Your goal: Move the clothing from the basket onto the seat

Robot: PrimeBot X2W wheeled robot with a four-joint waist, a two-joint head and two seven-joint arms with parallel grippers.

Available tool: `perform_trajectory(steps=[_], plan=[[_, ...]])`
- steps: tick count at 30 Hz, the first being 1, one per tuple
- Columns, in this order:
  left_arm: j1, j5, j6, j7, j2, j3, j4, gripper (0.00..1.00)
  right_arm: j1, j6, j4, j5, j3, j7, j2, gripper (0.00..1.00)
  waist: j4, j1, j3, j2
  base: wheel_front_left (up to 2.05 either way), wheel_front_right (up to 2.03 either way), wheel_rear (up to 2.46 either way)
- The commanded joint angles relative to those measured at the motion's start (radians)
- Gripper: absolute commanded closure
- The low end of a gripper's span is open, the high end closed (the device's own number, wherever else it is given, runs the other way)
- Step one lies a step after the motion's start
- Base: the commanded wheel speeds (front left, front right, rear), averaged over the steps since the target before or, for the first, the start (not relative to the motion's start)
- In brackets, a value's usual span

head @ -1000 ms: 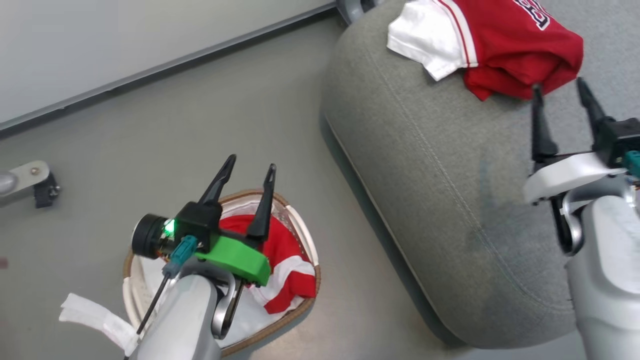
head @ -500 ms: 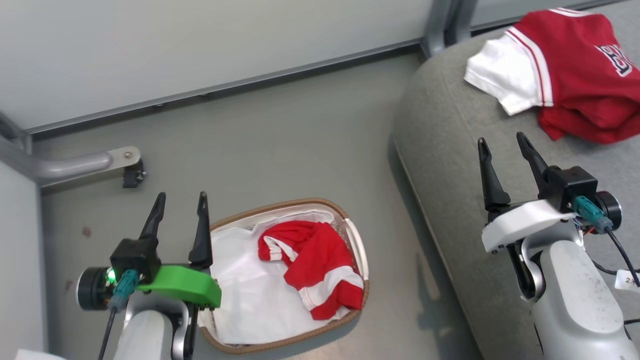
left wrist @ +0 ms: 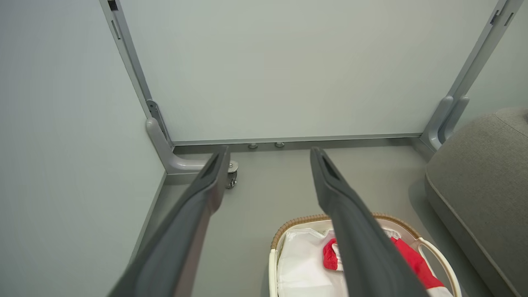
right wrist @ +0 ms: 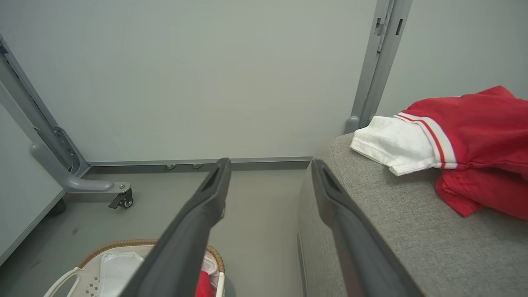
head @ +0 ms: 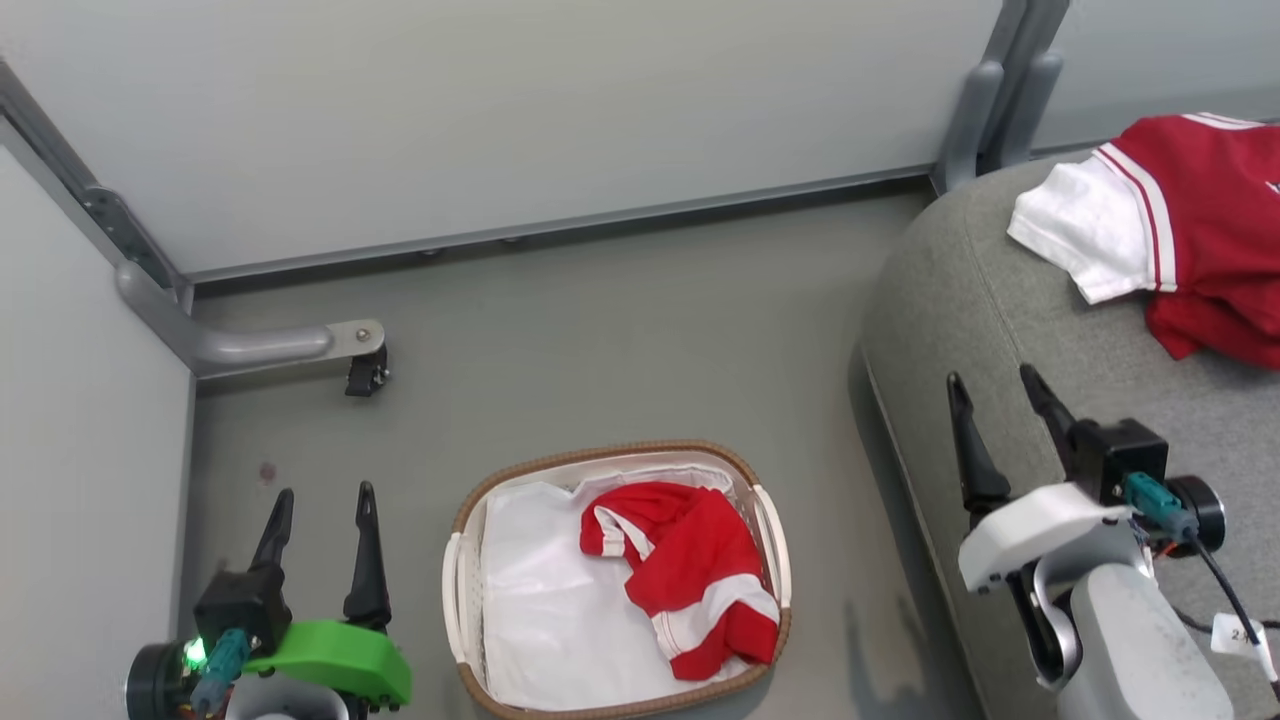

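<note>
Red cloth first: one jersey (head: pixel 690 575) with white stripe bands lies crumpled in the basket (head: pixel 610 452), in its right half, on top of the white liner (head: pixel 540 610); the liner's left half is bare; the basket stands on the grey floor (head: pixel 620 330).

The second jersey (head: pixel 1210 210), red with a white sleeve pointing back toward the basket, lies on the grey fabric seat (head: pixel 1000 330), well to the right of the basket and farther up the head view; the seat's rounded edge comes near the basket's right handle, with a strip of floor between them.

Left hand (head: pixel 325 492): left of the basket, near its left rim, over bare floor; fingers (left wrist: pixel 354 231) spread wide with nothing between them; in the left wrist view the gap shows floor and wall, and the basket sits low behind the right-side finger; green mount (head: pixel 330 655) at its base.

Right hand (head: pixel 991 376): right of the basket, over the seat's edge on the basket side; fingers (right wrist: pixel 189 231) wide apart, holding nothing; in the right wrist view the basket corner is at lower left behind one finger and the seat lies under the other; the second jersey is well clear of the tips.

Neither hand touches cloth, basket or seat, as far as the views show; height above the floor cannot be told.

The pale partition wall (head: pixel 520 120) stands behind the basket; a castor foot (head: pixel 365 375) sits up and left of the basket, well apart.
</note>
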Motion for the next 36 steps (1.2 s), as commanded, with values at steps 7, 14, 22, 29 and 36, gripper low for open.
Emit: perform_trajectory(steps=[7, 14, 22, 29, 36], plan=[[0.068, -0.026, 0.015, -0.001, 0.001, -0.007, -0.007, 0.00, 0.088, -0.001, 0.003, -0.001, -0.001, 0.000, -0.004, 0.00, 0.026, 0.0000, -0.075, 0.0000, 0.00, 0.00, 0.00], [0.092, -0.059, 0.029, -0.001, 0.001, -0.036, -0.015, 0.00, 0.109, -0.001, -0.009, 0.000, -0.007, 0.000, -0.008, 0.00, 0.023, 0.0000, -0.083, 0.0000, 0.00, 0.00, 0.00], [0.025, -0.096, 0.001, -0.001, 0.001, -0.077, -0.009, 0.00, 0.041, -0.001, -0.071, -0.012, 0.006, 0.000, -0.006, 0.00, 0.003, 0.0000, 0.022, 0.0000, 0.00, 0.00, 0.00], [-0.108, -0.126, -0.027, -0.001, 0.001, -0.118, 0.020, 0.00, -0.073, -0.001, -0.139, -0.024, 0.046, 0.000, 0.001, 0.00, -0.045, 0.0000, 0.194, 0.0000, 0.00, 0.00, 0.00], [-0.255, -0.129, -0.043, -0.001, 0.002, -0.179, 0.071, 0.00, -0.186, -0.001, -0.195, 0.009, 0.084, 0.000, 0.002, 0.00, -0.100, 0.0000, 0.357, 0.0000, 0.00, 0.00, 0.00]])
